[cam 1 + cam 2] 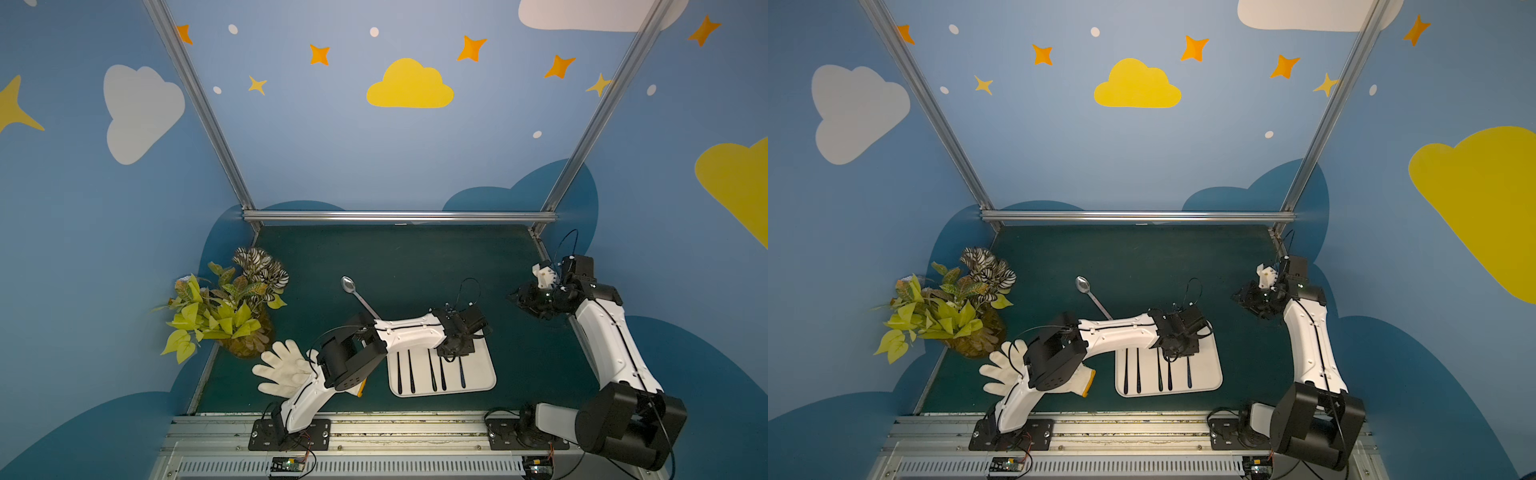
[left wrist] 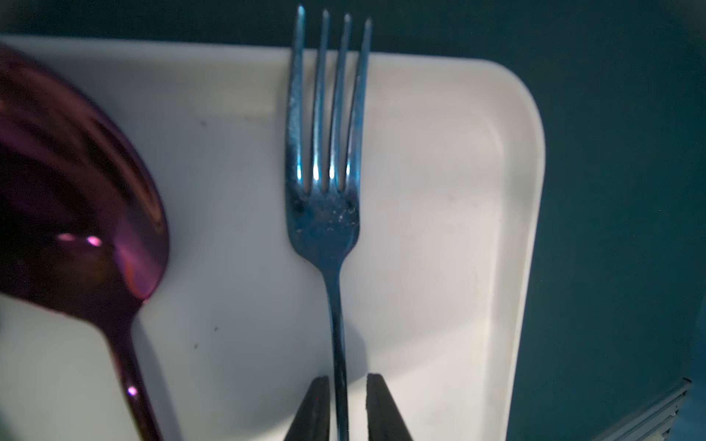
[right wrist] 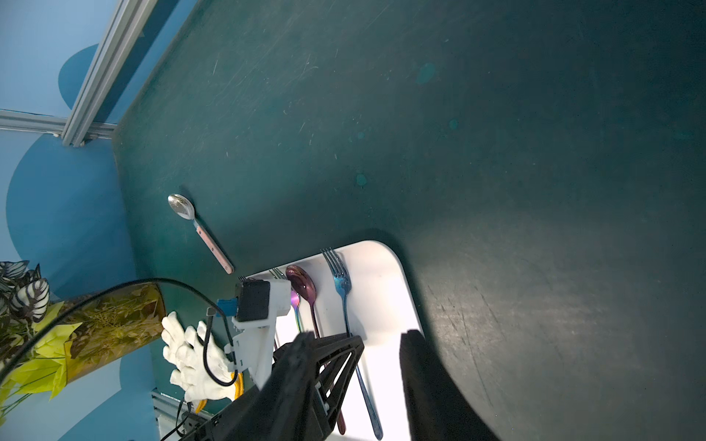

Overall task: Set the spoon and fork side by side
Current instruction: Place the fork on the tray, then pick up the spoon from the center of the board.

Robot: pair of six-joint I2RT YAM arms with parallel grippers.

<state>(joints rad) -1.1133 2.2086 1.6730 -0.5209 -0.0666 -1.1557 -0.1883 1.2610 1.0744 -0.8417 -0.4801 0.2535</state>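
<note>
closest to the base a white knit glove point(image 1: 282, 370) with a yellow cuff lies limp on the mat point(image 1: 415, 257), and beside it sits the tray point(image 2: 458, 191), matte white plastic with rounded corners and a shallow raised lip; over the tray the left gripper point(image 2: 347, 380) hangs low with its dark fingers point(image 2: 384, 404) parted around the fork point(image 2: 324, 217) handle, a clear gap on one side, so the fork looks laid down rather than clamped; it rests flat on the tray, roughly parallel to the spoon point(image 2: 76, 214) and a little apart from it, tines reaching over the far rim; this looks like the let-go, and to do it well the jaws should part enough that neither pad drags the slim handle, then lift straight up, since thin smooth metal on slick plastic likely skates at a nudge; the fork is blue-tinted steel, four long tines, speckled at the neck; the spoon is glossy purple with a deep oval bowl, mirror-bright; further out a silver spoon point(image 1: 361, 300) with a reddish handle lies alone on the scuffed dark green mat, a leafy plant point(image 1: 224, 307) stands at the edge, and the right gripper point(image 3: 382, 338) waits with jaws apart, holding nothing
</note>
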